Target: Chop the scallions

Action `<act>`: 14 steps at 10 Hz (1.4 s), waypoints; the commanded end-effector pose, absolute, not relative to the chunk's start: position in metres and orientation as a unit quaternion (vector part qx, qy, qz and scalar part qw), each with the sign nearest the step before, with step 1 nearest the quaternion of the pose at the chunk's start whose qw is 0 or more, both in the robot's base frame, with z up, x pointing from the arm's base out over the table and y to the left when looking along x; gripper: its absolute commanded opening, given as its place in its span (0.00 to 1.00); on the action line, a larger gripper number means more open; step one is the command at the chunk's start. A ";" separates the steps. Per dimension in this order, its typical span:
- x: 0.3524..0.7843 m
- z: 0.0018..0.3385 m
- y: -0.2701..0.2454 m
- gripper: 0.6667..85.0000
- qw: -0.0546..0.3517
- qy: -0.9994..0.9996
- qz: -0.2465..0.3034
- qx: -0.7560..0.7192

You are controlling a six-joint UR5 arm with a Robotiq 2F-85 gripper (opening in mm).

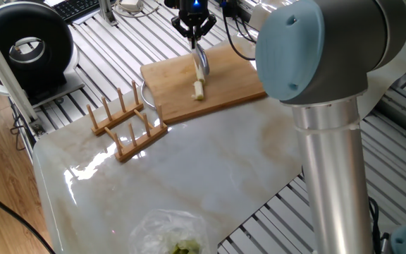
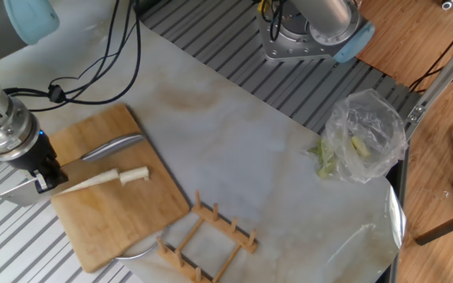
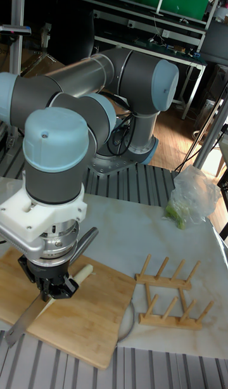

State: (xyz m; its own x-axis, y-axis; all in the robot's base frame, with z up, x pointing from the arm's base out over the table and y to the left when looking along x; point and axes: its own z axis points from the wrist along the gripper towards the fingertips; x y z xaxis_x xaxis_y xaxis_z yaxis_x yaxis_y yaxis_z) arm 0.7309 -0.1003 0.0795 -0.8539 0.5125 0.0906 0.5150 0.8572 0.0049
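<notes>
Near edge of the counter [image 2: 234,149]: a rack [image 2: 207,236] is stood just off the board's corner, apart from the work, so it is judged irrelevant to the cut. A metal rim is seen poking out from under the board [image 2: 108,200] beside it; what it belongs to can't be told.

The board is laid at the counter's corner, partly overhanging the slatted frame, within easy reach of the arm. The scallion [image 2: 132,174] is laid flat near the board's middle, one pale stalk, a cut piece separated at its thick end. It is placed roughly in line with the blade.

The knife [image 2: 34,189] is held by its blade in the claw [image 2: 44,179], which is clenched on it. The blade is angled along the board with its tip toward the stalk's thin end; contact between edge and stalk can't be confirmed. The knife's silver handle is seen over the board just beyond the stalk.

In the tall view the claw's fingers are seen below the wrist housing. In the one fixed view the blade is seen edge-on and hard to read.

Far side: a bag [image 2: 362,134] with green bits is parked well apart.
</notes>
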 end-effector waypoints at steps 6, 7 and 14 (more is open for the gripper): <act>0.715 0.091 -0.105 0.01 0.059 -0.962 -0.013 -0.268; 0.721 0.095 -0.103 0.01 0.058 -0.962 -0.017 -0.268; 0.769 0.085 -0.078 0.01 0.002 -0.967 -0.045 -0.252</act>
State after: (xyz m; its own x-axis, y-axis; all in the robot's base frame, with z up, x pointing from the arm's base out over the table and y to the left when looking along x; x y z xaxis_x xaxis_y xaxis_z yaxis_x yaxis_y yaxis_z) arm 0.7609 -0.0887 0.0885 -0.8766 0.4801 0.0316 0.4812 0.8745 0.0608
